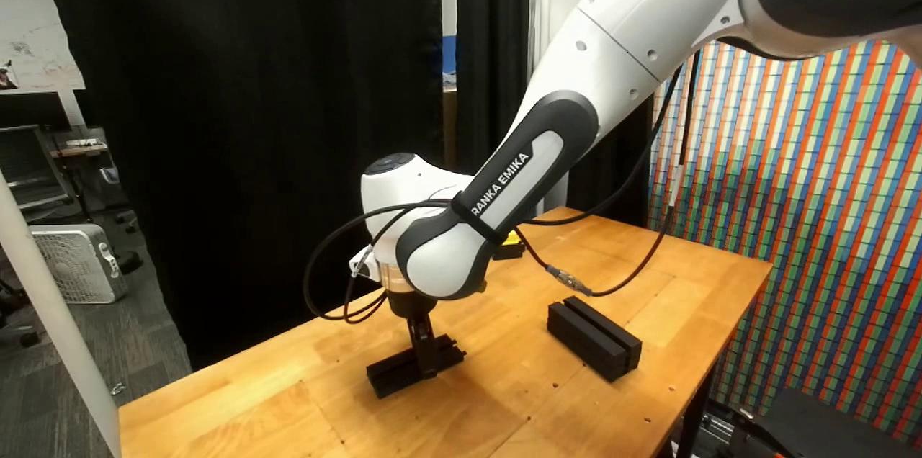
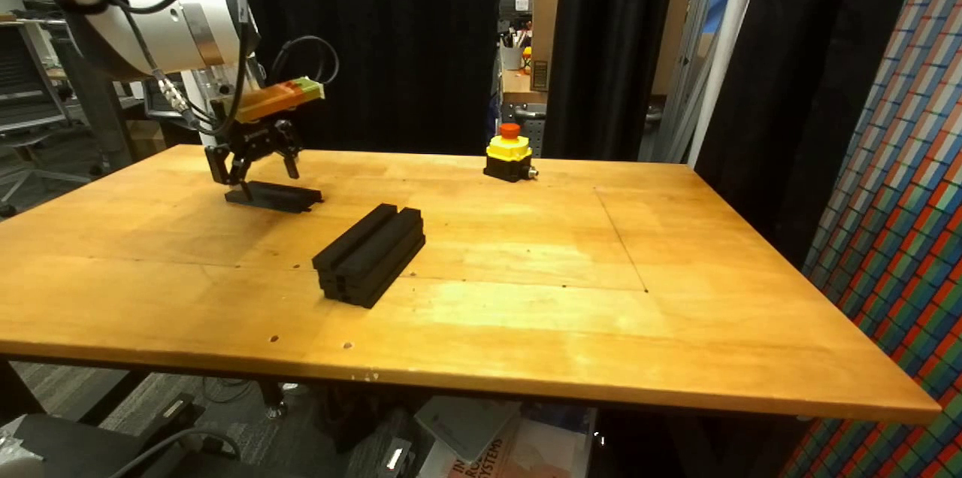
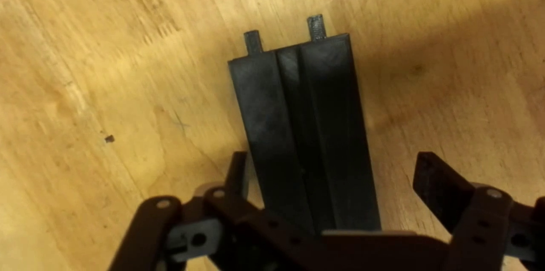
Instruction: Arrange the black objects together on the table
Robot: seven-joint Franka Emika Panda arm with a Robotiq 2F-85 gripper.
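A lone flat black object (image 3: 266,105), grooved lengthwise with two small tabs at its end, lies on the wooden table (image 2: 541,335). My gripper (image 3: 333,158) stands open over it, a finger on each side. In the wrist view the left finger is close to the object's edge, while a wider strip of wood shows by the right one. The object's near end is hidden behind the gripper body. Both exterior views show the gripper (image 2: 254,166) low at this piece (image 2: 279,198). Apart from it sits a stack of several black objects (image 2: 368,252), bars lying parallel with a groove on top.
A yellow-and-red button on a black base (image 2: 509,151) stands near the table's far edge, partly behind the arm in an exterior view. A loose black cable (image 1: 634,278) hangs from the arm above the tabletop. Black curtains (image 1: 252,119) hang behind the table.
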